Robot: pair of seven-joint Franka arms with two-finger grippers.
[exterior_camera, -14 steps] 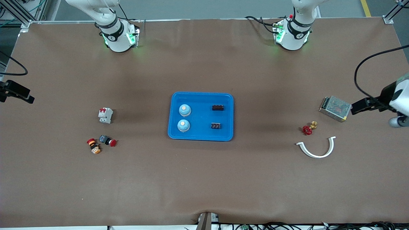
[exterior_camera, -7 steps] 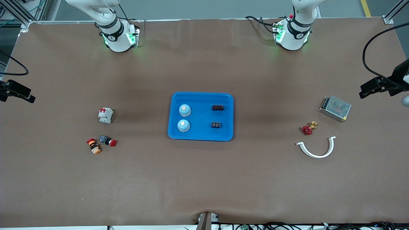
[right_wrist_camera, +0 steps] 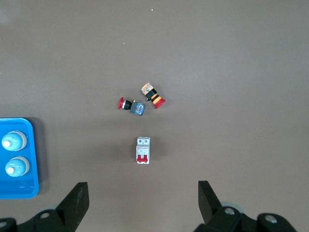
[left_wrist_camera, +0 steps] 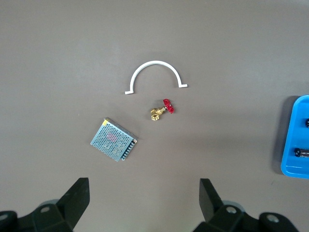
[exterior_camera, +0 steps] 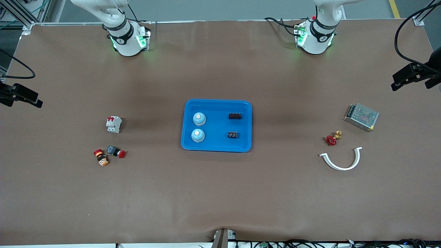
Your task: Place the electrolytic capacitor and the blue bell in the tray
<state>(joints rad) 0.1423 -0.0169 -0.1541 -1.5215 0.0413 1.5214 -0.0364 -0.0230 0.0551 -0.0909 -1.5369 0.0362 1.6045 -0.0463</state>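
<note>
Bright blue rectangular plastic tray [exterior_camera: 216,125] lies mid-desk in the front view, its long axis running between the arms' ends. It holds two pale blue dome bells [exterior_camera: 198,127] and two small black parts [exterior_camera: 234,125].

From the left wrist, the left gripper [left_wrist_camera: 145,199] shows fingers [left_wrist_camera: 77,198] wide apart, empty, above the brown desk [left_wrist_camera: 217,58].

From the right wrist, the right gripper [right_wrist_camera: 144,200] hangs likewise spread and empty.
</note>
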